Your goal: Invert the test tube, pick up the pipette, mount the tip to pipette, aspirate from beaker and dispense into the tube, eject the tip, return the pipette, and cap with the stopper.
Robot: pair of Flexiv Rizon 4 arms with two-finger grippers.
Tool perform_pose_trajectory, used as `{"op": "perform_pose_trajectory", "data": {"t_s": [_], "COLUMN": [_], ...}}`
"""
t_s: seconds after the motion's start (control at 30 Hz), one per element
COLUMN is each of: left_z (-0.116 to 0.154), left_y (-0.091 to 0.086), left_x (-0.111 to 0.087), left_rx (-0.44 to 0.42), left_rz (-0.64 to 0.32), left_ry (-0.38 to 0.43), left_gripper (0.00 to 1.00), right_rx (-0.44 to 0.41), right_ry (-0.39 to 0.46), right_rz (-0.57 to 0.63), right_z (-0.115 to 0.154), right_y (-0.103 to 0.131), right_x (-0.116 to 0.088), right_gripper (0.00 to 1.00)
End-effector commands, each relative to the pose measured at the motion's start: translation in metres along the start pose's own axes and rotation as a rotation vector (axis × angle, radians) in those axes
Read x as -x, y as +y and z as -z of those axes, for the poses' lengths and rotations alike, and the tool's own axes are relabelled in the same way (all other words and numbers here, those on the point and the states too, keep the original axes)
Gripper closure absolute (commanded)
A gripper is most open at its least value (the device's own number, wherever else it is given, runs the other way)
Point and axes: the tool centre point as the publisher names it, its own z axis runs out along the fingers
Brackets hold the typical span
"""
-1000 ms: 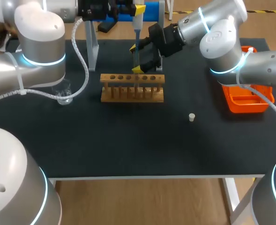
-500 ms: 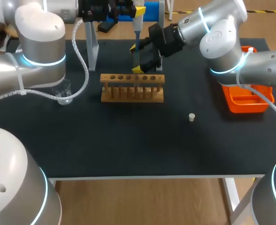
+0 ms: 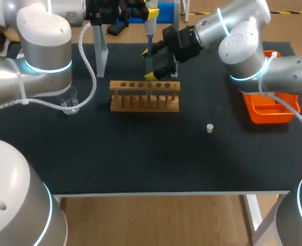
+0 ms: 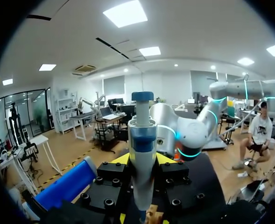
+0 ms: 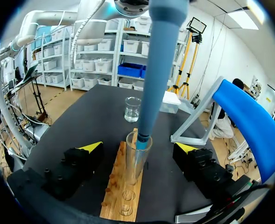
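My left gripper (image 3: 149, 11) (image 4: 142, 161) is shut on the blue-and-white pipette (image 3: 149, 31) (image 4: 142, 144) and holds it upright over the wooden rack (image 3: 144, 95) (image 5: 124, 186). The pipette's (image 5: 152, 65) tip reaches into the mouth of the clear test tube (image 5: 138, 159) (image 3: 149, 64), which stands upright in the rack. My right gripper (image 3: 149, 63) (image 5: 138, 148) is open, one yellow-tipped finger on each side of the tube with a gap to both. The glass beaker (image 3: 68, 100) (image 5: 132, 108) stands left of the rack. The small white stopper (image 3: 209, 128) lies on the mat to the right.
An orange tray (image 3: 267, 108) sits at the table's right edge under my right arm. A grey stand (image 3: 101, 47) with a blue top (image 3: 165, 12) (image 5: 249, 122) rises behind the rack. A white box (image 5: 171, 101) lies beyond the beaker.
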Motion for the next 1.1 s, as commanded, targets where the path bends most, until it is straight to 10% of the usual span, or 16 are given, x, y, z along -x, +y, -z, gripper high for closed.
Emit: {"op": "perform_pose_trajectory", "data": {"t_s": [0.03,1.1], "left_z": [0.0002,0.0019], "left_y": [0.0024,0.0077], "left_x": [-0.0002,-0.0012], "left_rx": [-0.007,-0.021], "left_rz": [-0.002,-0.027], "left_ry": [-0.002,-0.013], "left_gripper": [1.0,1.0], "right_rx": [-0.003,-0.003], "right_ry": [0.002,0.002], "right_rz": [-0.001,-0.001], "right_z": [0.0014,0.0014], "right_y": [0.0006,0.0006], "right_x": [-0.0001,-0.0001], "right_gripper": [0.0,0.0]}}
